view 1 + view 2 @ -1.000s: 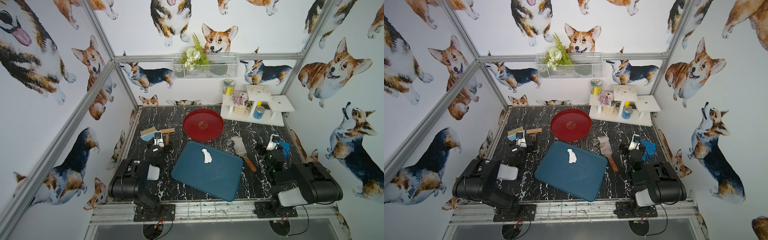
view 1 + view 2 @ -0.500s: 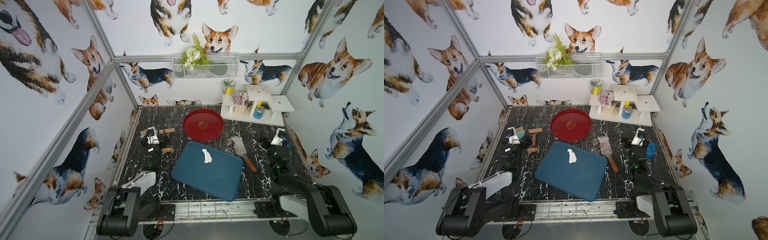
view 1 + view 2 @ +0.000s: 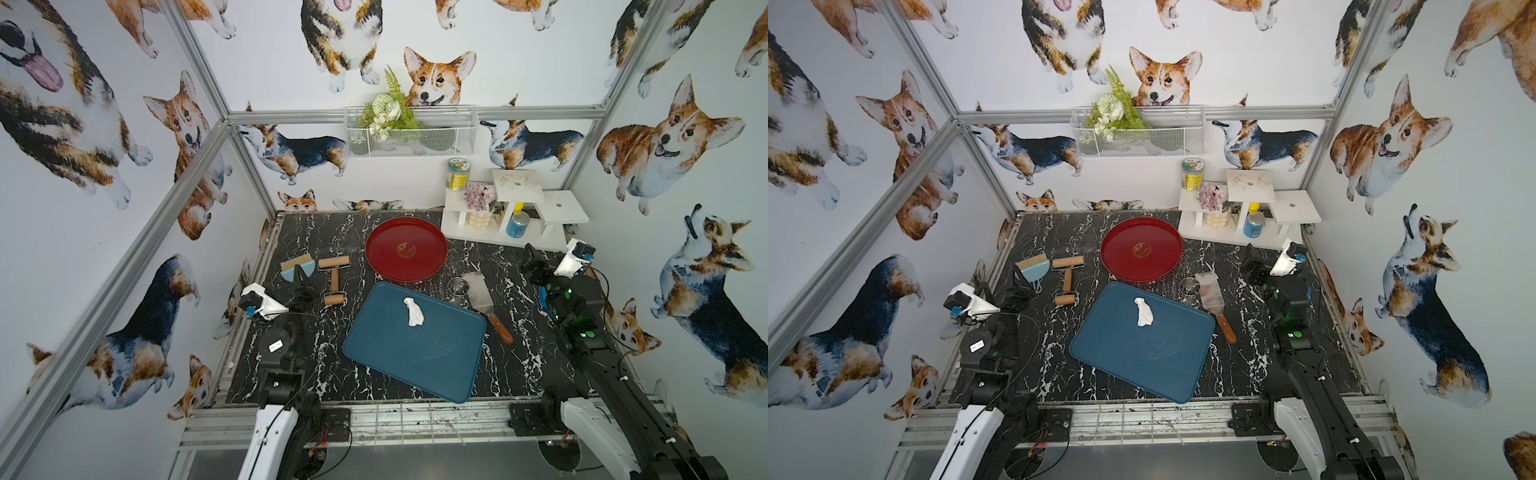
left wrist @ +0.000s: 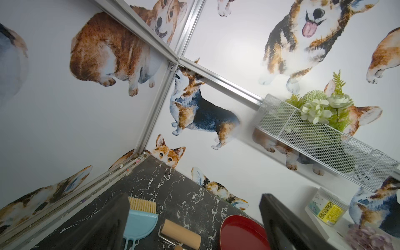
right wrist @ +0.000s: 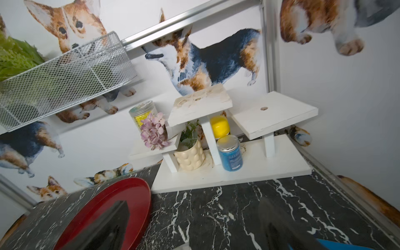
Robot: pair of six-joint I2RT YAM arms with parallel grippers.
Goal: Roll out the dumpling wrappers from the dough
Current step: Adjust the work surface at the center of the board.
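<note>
Plainly, there is one lump of dough [image 3: 414, 312], white and irregular, lying on the one blue tray [image 3: 419, 365] close to its far edge; the rest of the tray's surface is bare in both top views. The tray sits askew on the black marble table [image 3: 528, 357], with its near corner close to the table's front edge. One red plate [image 3: 428, 237] lies just beyond the tray's far edge, its rim just beside it. One metal ring cutter [image 3: 456, 286] and one bench scraper [image 3: 482, 293] lie along the tray's right side, and the scraper's wooden handle is near the tray's right corner. On the left side are one double-ended wooden roller [image 3: 333, 275] and one brush with dustpan [image 3: 296, 266], apart from the tray. The left gripper [image 3: 302, 286] is high above the table near the dustpan with its jaws spread wide and nothing between them. The right gripper [image 3: 534, 266] is in front of the white shelf [image 3: 498, 239], likewise wide and empty. Strips of bare marble lie between the tray and each arm.
</note>
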